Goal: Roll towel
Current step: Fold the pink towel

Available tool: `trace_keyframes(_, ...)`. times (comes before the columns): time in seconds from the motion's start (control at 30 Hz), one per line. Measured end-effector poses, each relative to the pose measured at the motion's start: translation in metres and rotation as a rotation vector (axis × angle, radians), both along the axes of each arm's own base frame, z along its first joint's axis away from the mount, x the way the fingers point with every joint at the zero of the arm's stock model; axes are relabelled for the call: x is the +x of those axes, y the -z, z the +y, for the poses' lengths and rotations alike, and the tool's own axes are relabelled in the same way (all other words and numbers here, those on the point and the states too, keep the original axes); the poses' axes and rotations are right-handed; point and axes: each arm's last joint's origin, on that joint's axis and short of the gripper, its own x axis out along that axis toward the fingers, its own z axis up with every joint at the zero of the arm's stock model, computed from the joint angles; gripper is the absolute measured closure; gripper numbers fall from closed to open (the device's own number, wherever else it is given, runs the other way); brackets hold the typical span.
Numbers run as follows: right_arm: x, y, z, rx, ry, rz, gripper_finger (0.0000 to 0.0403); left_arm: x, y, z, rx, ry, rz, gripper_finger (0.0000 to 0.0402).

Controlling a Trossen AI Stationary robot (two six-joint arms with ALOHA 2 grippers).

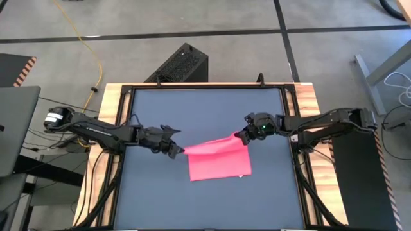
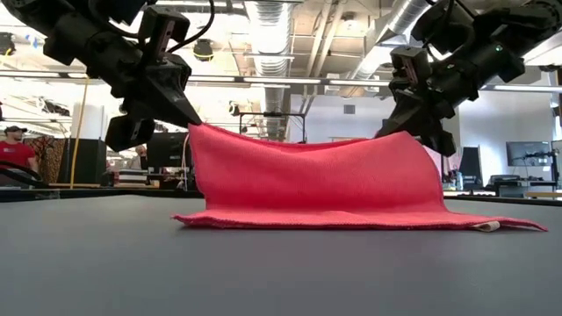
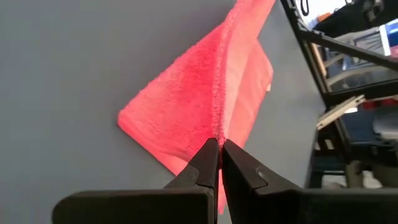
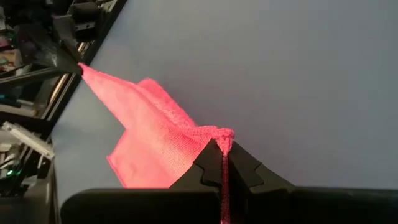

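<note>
Left end effector (image 1: 182,151) and right end effector (image 1: 240,136) each pinch a far corner of the towel (image 1: 219,160), raised off the surface (image 1: 154,199).

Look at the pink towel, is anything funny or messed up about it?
Nothing is broken or spilled. The towel just isn't flat: the left gripper and right gripper each pinch a corner and hold that edge up, while the rest lies on the table.

The towel (image 1: 218,159) is a small bright pink cloth, thin and soft, near the middle of the dark grey surface (image 1: 160,199). Its far edge is lifted and stretched taut by two corners, sagging a bit between, while the near half lies flat.
</note>
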Motion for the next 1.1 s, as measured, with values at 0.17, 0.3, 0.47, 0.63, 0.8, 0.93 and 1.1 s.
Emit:
trace_keyframes(0.17,0.000,0.002,0.009,0.018,-0.036,0.022,0.0381,0.001,-0.003,-0.008,-0.040,0.006,-0.033,0.0401)
trace_keyframes(0.3,-0.002,0.005,0.013,0.034,-0.031,0.055,0.0381,0.001,-0.001,-0.012,-0.068,-0.003,-0.026,0.0401)
trace_keyframes(0.47,-0.002,0.005,0.016,0.043,-0.031,0.059,0.0381,0.008,0.006,-0.019,-0.118,0.015,-0.021,0.0401)
trace_keyframes(0.63,-0.002,0.005,0.016,0.057,-0.018,0.060,0.0381,0.023,0.020,-0.029,-0.178,0.060,-0.049,0.0402)
trace_keyframes(0.8,-0.003,0.007,0.016,0.063,-0.015,0.081,0.0381,0.034,0.034,-0.037,-0.224,0.072,-0.072,0.0401)
trace_keyframes(0.93,-0.004,0.007,0.016,0.063,-0.015,0.088,0.0381,0.040,0.044,-0.045,-0.260,0.112,-0.024,0.0401)
trace_keyframes(1.1,-0.004,0.007,0.016,0.063,-0.015,0.089,0.0381,0.041,0.053,-0.052,-0.308,0.113,0.034,0.0402)
